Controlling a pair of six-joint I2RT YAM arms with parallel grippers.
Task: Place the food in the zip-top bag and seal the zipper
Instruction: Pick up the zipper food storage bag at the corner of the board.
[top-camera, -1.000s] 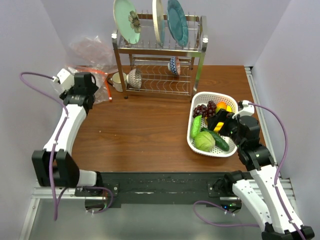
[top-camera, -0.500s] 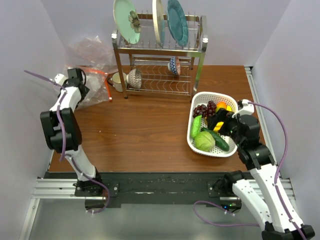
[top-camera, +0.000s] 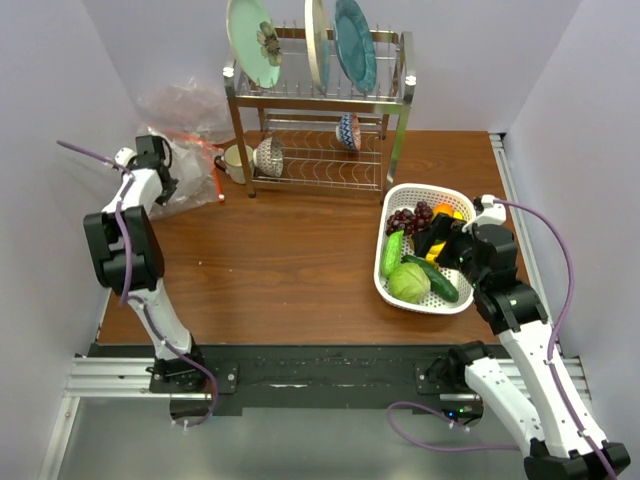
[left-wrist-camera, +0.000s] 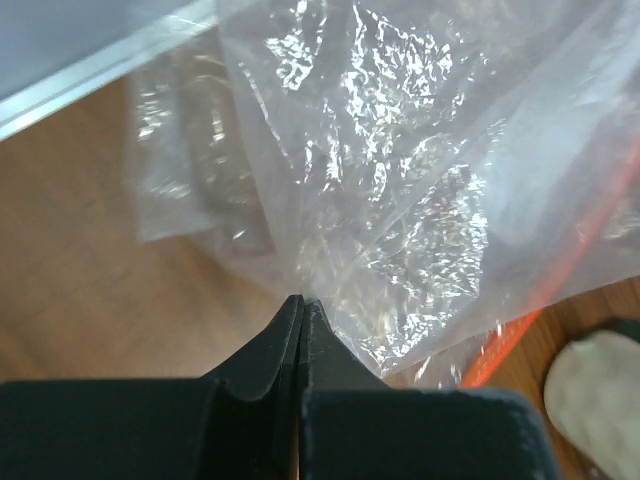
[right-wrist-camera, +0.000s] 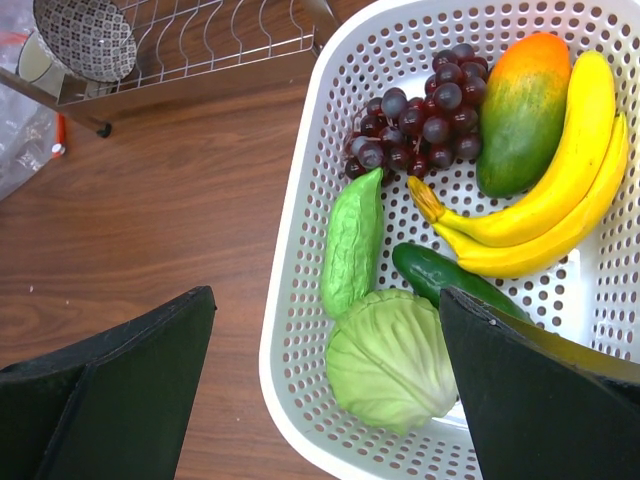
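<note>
Left fingers (left-wrist-camera: 300, 325) pinched together on zip-top bag (left-wrist-camera: 400, 180); right fingers (top-camera: 440, 242) spread wide above food (right-wrist-camera: 385, 360) in basket (right-wrist-camera: 285, 330)

We are looking at a brown wooden table (top-camera: 300, 260). It is carrying a wire rack (top-camera: 320, 172) at the back, a white basket (top-camera: 420, 187) on the right, a clear bag (top-camera: 185, 178) in the far left corner, and possibly a mug (top-camera: 236, 160) beside the rack.

White links (top-camera: 550, 395), black joints (top-camera: 122, 250), purple cables (top-camera: 570, 280), left hand (left-wrist-camera: 302, 302) matte black
</note>
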